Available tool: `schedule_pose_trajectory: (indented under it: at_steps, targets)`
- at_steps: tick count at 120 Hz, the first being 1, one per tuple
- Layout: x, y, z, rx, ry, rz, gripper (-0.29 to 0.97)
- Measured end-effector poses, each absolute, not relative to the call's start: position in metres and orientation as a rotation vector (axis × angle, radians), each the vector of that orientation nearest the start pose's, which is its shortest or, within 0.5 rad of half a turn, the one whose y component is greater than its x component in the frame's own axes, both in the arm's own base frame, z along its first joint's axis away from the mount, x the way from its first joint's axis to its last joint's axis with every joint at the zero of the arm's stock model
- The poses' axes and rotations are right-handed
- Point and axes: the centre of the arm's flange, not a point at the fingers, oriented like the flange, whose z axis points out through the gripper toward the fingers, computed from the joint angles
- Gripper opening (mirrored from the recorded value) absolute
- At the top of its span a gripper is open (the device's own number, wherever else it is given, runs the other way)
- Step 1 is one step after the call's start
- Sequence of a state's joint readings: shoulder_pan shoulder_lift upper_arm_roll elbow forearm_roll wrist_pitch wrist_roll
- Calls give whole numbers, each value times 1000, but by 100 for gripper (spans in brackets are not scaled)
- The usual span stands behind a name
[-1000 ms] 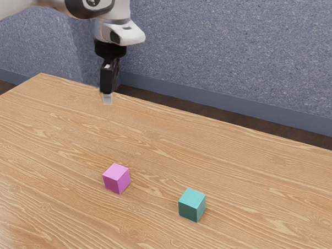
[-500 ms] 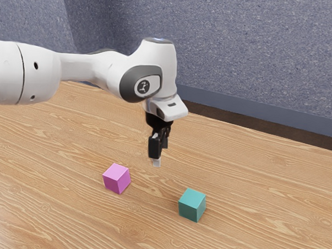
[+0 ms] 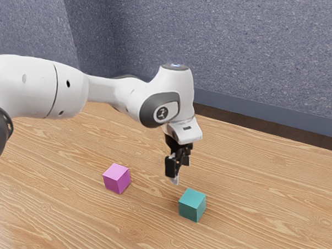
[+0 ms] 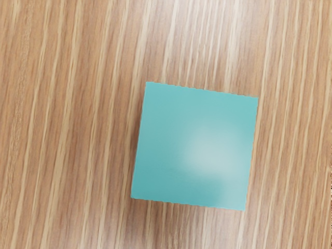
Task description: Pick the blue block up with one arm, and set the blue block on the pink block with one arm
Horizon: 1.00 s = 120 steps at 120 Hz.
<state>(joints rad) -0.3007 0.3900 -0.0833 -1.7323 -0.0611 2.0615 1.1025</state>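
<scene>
While bare wood lies open all round it, the blue block, a sharp-edged teal cube, sits on the table, apart from the pink block. The gripper hangs just above, holding nothing; its opening I cannot tell.

1. We see a light-brown wooden table with wavy grain.
2. Behind it we see a speckled grey-blue wall with a darker blue-grey baseboard.
3. Between them we see a dark brown floor.
</scene>
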Motion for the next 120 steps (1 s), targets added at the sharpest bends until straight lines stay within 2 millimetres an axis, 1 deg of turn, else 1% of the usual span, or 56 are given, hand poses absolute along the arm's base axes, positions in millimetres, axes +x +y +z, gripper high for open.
schedule_pose_trajectory:
  at_steps: [14,24,43,75,96,102,113,120]
  targets:
    - [601,-249,343,-2425,2181,16,68]
    - [603,-250,332,-2426,2197,19,68]
    - [599,-262,312,-2412,2241,31,68]
    - [598,-263,279,-2433,2270,65,68]
    - [598,-265,270,-2430,2279,59,68]
    - [598,-265,266,-2429,2282,62,64]
    - [597,-265,263,-2425,2287,63,48]
    - [598,-263,263,-2423,2285,59,40]
